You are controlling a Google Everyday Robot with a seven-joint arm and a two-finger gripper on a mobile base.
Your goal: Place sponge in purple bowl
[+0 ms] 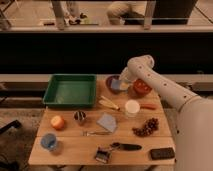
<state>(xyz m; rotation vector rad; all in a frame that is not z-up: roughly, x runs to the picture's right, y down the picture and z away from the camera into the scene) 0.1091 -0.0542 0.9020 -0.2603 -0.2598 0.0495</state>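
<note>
The purple bowl point(113, 84) stands at the back of the wooden table, just right of the green tray. A light-blue patch, the sponge point(116, 85), shows in the bowl's mouth. My gripper point(121, 81) is at the bowl's right rim, right over the sponge, with the white arm reaching in from the right. I cannot tell whether the sponge rests in the bowl or is still held.
A red-orange bowl point(142, 88) sits close to the right of the purple bowl. A green tray point(70, 90) is at back left. A white cup point(132, 108), a grey-blue sheet point(107, 122), an orange point(58, 122), a blue cup point(49, 142), grapes point(146, 127) and a phone point(162, 153) lie further forward.
</note>
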